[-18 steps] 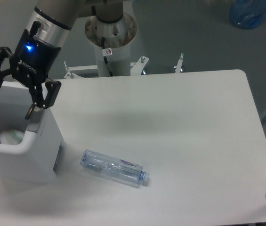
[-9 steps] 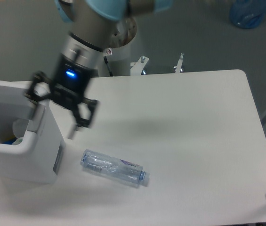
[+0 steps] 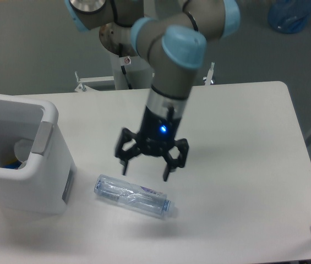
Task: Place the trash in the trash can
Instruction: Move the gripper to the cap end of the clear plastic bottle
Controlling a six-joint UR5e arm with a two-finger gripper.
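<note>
The crushed clear plastic bottle lies on its side on the white table, just right of the trash can, its long axis running from upper left to lower right with the pale cap at the lower-right end, away from the can. My gripper hangs well above the bottle, fingers spread wide with nothing between them, tips pointing down and not touching it. My arm comes down nearly upright from above, a blue light glowing on the wrist.
</note>
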